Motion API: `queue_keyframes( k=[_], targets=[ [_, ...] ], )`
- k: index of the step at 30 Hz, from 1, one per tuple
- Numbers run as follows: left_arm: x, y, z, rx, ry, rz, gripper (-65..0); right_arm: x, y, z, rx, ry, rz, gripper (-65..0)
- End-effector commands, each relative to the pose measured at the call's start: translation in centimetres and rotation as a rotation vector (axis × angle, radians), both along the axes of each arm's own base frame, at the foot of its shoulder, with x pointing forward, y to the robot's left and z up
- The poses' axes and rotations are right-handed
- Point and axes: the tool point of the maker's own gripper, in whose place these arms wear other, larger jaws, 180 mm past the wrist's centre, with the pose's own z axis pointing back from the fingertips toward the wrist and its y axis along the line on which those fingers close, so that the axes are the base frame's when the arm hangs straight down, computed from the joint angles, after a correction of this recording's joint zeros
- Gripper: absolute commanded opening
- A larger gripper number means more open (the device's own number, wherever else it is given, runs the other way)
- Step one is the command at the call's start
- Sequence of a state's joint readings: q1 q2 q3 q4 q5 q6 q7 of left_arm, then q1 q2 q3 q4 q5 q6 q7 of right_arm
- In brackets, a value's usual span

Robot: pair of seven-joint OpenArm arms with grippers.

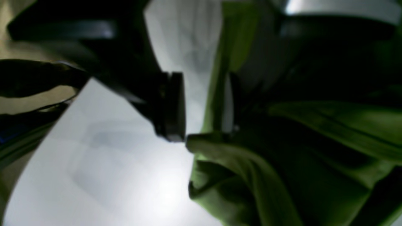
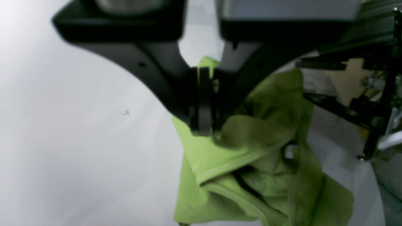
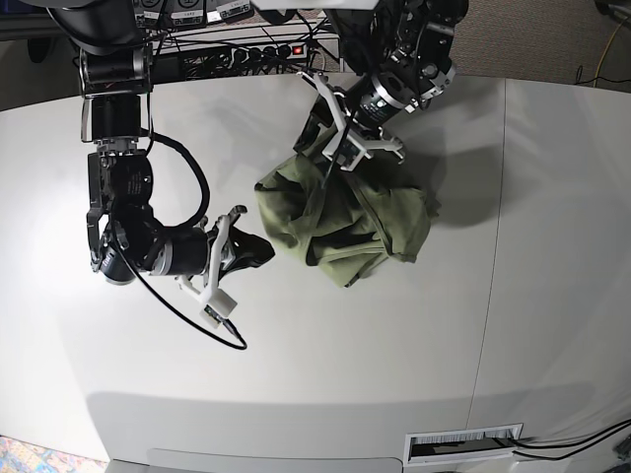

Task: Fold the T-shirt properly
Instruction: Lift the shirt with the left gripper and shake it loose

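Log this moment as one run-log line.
T-shirt: bunched, unfolded | right pincer: shut, empty | left pincer: open around a fold | table: white

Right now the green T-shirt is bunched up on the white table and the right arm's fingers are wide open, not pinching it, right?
Not quite. The T-shirt is bunched up on the white table, but the right wrist view shows the right arm's fingers shut, with no cloth between them.

A robotics lab; white table [image 3: 552,296], power strip [image 3: 266,49] and cables [image 3: 197,325] behind it.
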State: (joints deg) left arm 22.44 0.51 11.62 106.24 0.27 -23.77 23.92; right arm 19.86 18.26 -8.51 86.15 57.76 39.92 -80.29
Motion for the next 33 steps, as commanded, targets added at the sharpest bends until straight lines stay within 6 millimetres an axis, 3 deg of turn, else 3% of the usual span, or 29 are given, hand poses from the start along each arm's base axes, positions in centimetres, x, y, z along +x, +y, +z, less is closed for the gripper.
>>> queue_keyframes(
  k=[1,8,10,12,13,21,26,30,33],
  targets=[
    [0.6,-0.3,1.3,-0.022,-0.045,0.008,-43.5,1.1,-0.1,1.9,0.028,-0.056,-0.005,-65.0],
    [1.4,0.3,1.5,-0.012,-0.065,0.048,-44.4,1.1,-0.1,1.9,0.028,-0.056,-0.005,-65.0],
    [1.5,0.3,1.5,-0.012,-0.067,0.048,-51.4,1.1,-0.1,1.9,0.028,-0.056,-0.005,-65.0],
    [1.5,0.3,1.5,-0.012,-0.067,0.048,-63.5,1.1,-0.1,1.9,0.028,-0.056,-0.005,-65.0],
    [1.5,0.3,1.5,-0.012,-0.067,0.048,-65.0,1.1,-0.1,1.9,0.028,-0.056,-0.005,-65.0],
    [1.5,1.4,0.9,0.127,-0.095,0.034,-65.0,1.1,-0.1,1.9,0.025,-0.057,-0.006,-65.0],
    [1.2,3.3,2.6,0.192,-0.142,0.025,-65.0,1.6,-0.7,1.5,-0.015,-0.074,-0.026,-65.0],
    [0.1,5.1,3.9,0.260,-0.172,0.007,-65.0,1.7,-0.8,1.4,-0.022,-0.079,-0.031,-65.0],
    [-1.0,5.4,4.4,0.258,-0.170,-0.004,-65.0,1.7,-0.8,1.5,-0.018,-0.081,-0.032,-65.0]
  ],
)
